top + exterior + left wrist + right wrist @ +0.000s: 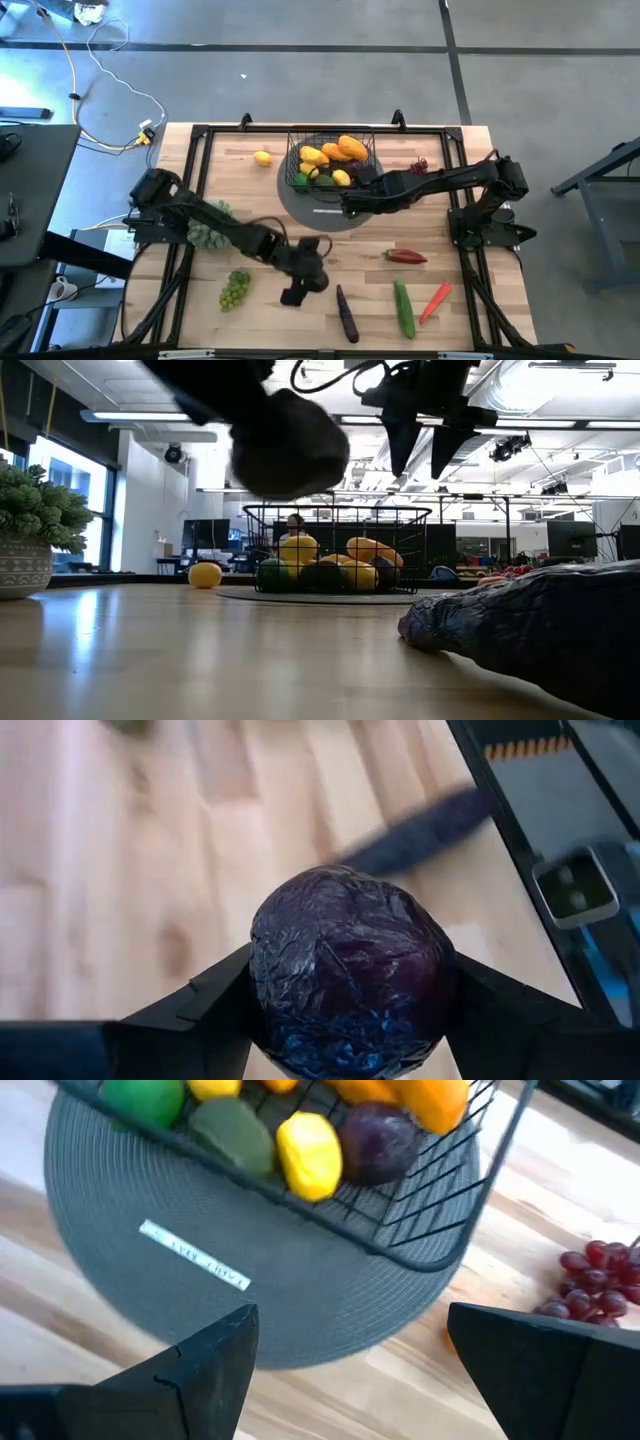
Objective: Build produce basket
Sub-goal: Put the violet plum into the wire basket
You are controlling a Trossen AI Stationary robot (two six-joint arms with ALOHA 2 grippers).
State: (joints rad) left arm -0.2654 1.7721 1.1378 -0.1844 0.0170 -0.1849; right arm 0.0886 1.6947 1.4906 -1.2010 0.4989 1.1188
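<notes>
Two tools are at work over the wooden counter [200, 310]. The left tool [345, 1010] pinches a dark purple, wrinkled round fruit [348, 965] between its fingers, held clear of the counter; from the low view this fruit is only a dark blur near the lens, and what kind of produce it is cannot be told. Beyond the left tool lies a long dark aubergine [346, 312], blurred in the wrist view, and to its side a bunch of green grapes [234, 289]. The right tool [350, 1350] hangs with its fingers spread wide and nothing between them, just beside the basket [368, 140], which stands on a round grey mat [300, 1300]. The basket is cut off in the right wrist view, and its contents overlap: yellow, orange, green and one dark purple piece. Red grapes [592, 1285] lie near the right tool, partly hidden by one finger. A lemon [263, 158] sits apart, beyond the basket from the right tool.
</notes>
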